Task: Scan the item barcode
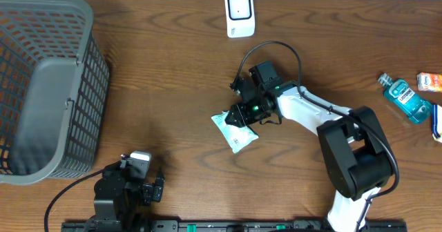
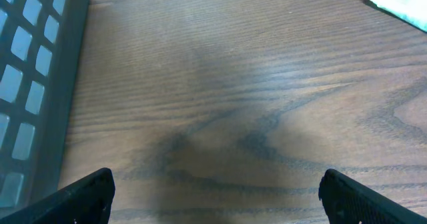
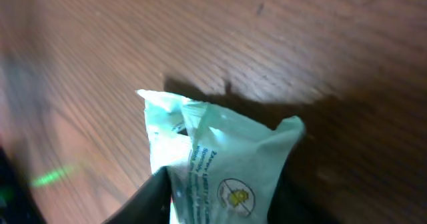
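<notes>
On the bench, right gripper pinches pale green packet, print blurred, lower edge cut off; left gripper spread wide.

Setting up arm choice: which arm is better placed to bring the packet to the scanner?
Right. The right gripper has the packet between its jaws; the left gripper sits open by the basket, farther from packet and scanner.

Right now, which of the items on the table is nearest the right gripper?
The pale green packet mid-table, between the fingers of the right gripper; the blue bottle and orange box lie at the far right edge.
</notes>
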